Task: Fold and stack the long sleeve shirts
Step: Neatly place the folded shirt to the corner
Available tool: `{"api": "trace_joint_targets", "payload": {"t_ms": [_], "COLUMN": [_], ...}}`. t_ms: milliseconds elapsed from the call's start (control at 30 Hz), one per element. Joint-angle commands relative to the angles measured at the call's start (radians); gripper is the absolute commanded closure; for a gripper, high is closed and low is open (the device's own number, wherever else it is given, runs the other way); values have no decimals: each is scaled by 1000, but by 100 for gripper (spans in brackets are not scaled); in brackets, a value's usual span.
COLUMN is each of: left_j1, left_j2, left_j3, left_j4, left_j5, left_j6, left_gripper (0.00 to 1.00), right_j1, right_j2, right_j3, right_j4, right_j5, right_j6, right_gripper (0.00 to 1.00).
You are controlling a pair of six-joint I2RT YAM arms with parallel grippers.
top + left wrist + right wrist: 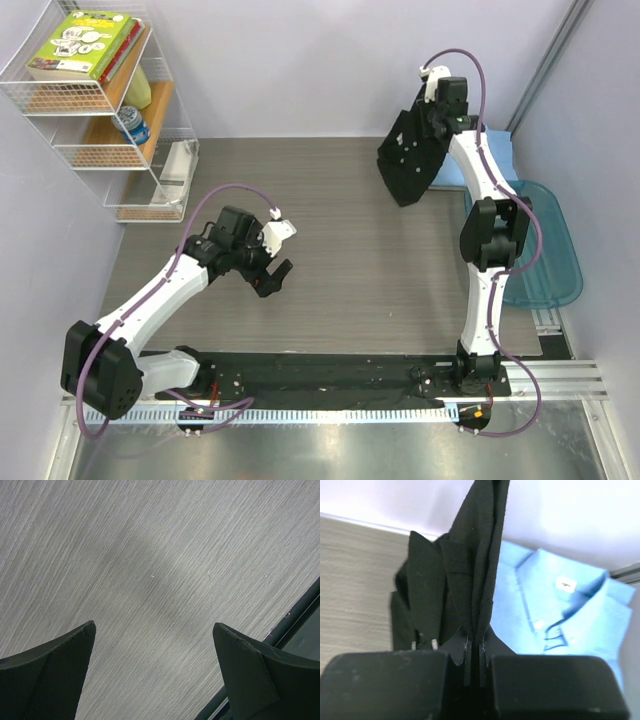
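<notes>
My right gripper [428,112] is raised at the far right of the table and shut on the black long sleeve shirt [408,165], which hangs from it in a folded bundle. In the right wrist view a fold of the black shirt [472,555] is pinched between the closed fingers of my right gripper [475,647]. The light blue shirt [560,605] lies folded, collar up, beneath and beside it, by the back wall [492,160]. My left gripper [273,276] hovers open over the bare table [150,570], with nothing between the fingers of my left gripper [155,645].
A teal plastic tub [548,250] stands at the right edge, next to the right arm. A wire shelf [100,110] with books and small items occupies the back left corner. The black base rail [330,380] runs along the near edge.
</notes>
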Motion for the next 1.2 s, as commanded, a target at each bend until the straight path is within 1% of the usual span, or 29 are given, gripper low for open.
{"api": "trace_joint_targets", "payload": {"t_ms": [0,233,567,800,1167], "left_j1": [-1,0,-1,-1,0], "left_j2": [-23,-8,0,6,23], "left_j3": [-1,5,11,8,13], "left_j4": [26,34,26,31,25], "left_j5": [0,2,0,0,-1], "left_j6": [-8,5,21,27,44], "left_gripper": [0,0,0,0,0], "right_j1": [-9,-11,-11,-11,-63], "right_j2": [-56,-80,-95,-117,-106], "right_j3": [81,113,184,172,162], "right_j4": [36,38,44,47,70], "right_j5": [45,68,73,79,89], "right_j6": [-51,-62,-34,-39,-55], "right_gripper": [99,99,99,99,99]}}
